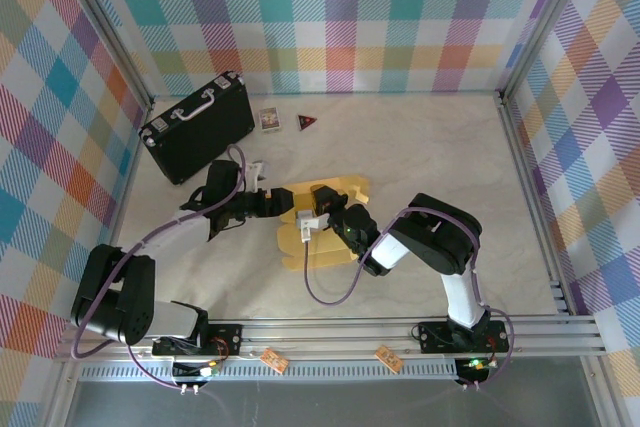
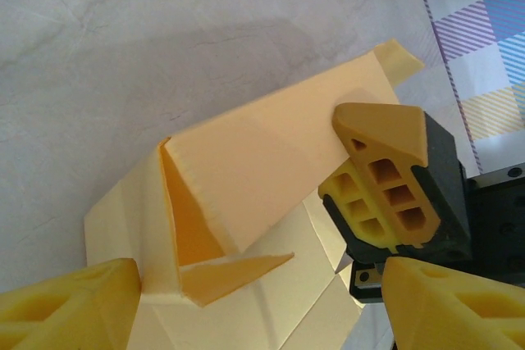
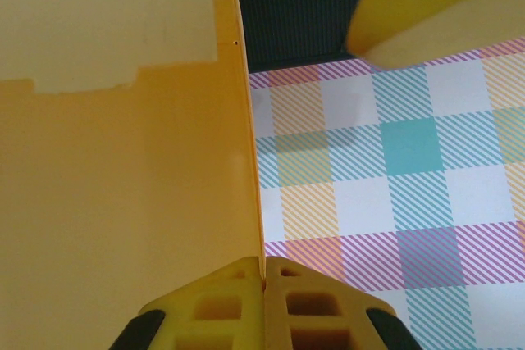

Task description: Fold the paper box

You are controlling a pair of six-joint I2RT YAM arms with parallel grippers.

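The paper box (image 1: pixel 330 232) lies in the middle of the counter (image 1: pixel 450 147), between the two arms, and it is only partly formed. One wide panel (image 2: pixel 271 153) stands tilted up from the flat sheet, and a small triangular flap (image 2: pixel 238 272) folds in beneath it. The right hand (image 3: pixel 263 272) is fully closed on the thin edge of this raised panel, pinching the cardboard between its fingers. I judge that it holds the panel up so that the crease does not fall flat again. The left hand (image 2: pixel 262 305) is wide open and grips nothing. Its fingers (image 2: pixel 74 305) stand on either side of the box's near part, probably ready to press the next wall or flap inward.
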